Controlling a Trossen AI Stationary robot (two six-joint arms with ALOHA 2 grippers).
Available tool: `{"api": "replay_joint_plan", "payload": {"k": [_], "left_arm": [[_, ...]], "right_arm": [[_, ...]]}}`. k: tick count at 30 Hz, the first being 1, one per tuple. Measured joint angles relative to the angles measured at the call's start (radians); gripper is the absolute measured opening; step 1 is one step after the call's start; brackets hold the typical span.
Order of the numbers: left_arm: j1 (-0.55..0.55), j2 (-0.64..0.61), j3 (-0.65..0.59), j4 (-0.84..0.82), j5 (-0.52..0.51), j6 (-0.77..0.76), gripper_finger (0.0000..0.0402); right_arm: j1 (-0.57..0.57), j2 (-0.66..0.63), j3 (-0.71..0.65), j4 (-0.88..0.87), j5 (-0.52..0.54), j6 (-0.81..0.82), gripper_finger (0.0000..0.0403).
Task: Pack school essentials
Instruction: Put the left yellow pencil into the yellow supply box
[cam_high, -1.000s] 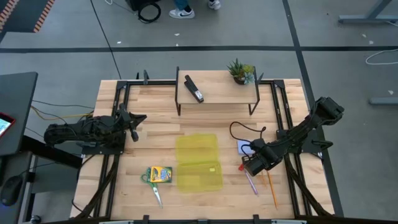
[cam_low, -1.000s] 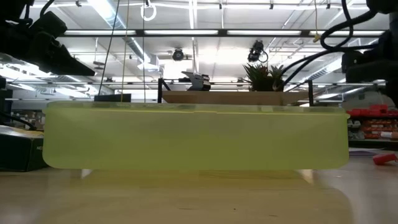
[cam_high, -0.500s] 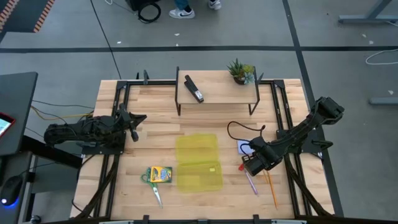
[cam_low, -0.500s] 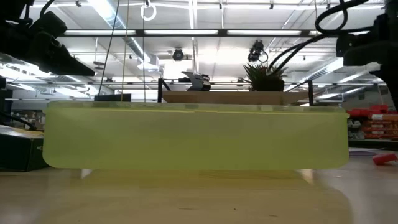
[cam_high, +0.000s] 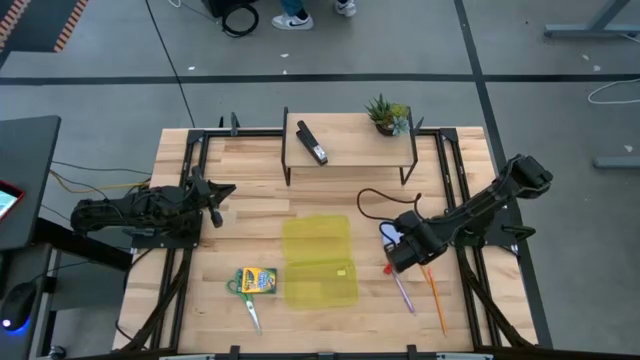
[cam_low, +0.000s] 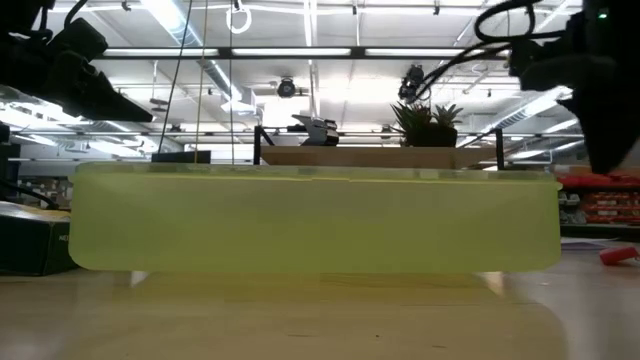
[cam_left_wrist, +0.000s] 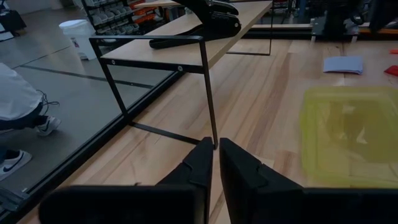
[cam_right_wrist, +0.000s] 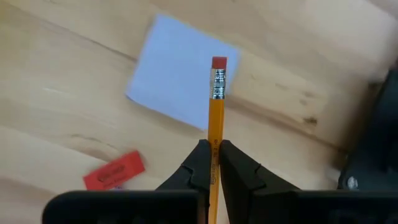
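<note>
Pencil (cam_right_wrist: 216, 112) in right tool (cam_right_wrist: 214, 163), visible from right wrist and high view.

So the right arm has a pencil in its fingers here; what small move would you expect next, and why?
Probably a short carry toward the yellow-green container. The right gripper is shut on an orange pencil, held above the notepad and the red piece, so the pickup looks done. The container sits open toward the table's middle, beside that gripper. The left gripper waits shut near the shelf.

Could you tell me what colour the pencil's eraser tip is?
Red, clearest in the right wrist view: pencil eraser.
</note>
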Motion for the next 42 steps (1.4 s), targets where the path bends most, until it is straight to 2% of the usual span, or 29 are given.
{"api": "replay_joint_plan", "payload": {"k": [15,20,23,33,37,42], "left_arm": [[0.0,0.0,0.0,0.0,0.0,0.0,0.0039],[0.0,0.0,0.0,0.0,0.0,0.0,0.0033],[0.0,0.0,0.0,0.0,0.0,0.0,0.0029],[0.0,0.0,0.0,0.0,0.0,0.0,0.0039],[0.0,0.0,0.0,0.0,0.0,0.0,0.0037],[0.0,0.0,0.0,0.007,0.0,0.0,0.0029]], "right_arm": [[-0.099,0.0,0.117,0.025,0.115,-0.274,0.0029],[-0.115,0.0,0.144,0.085,0.122,-0.382,0.0029],[-0.119,0.0,0.144,0.183,0.123,-0.488,0.0029],[-0.136,0.006,0.144,0.395,0.094,-0.735,0.0029],[-0.147,0.048,0.145,0.506,0.037,-0.843,0.0029],[-0.165,0.129,0.145,0.639,-0.039,-0.904,0.0029]]}}
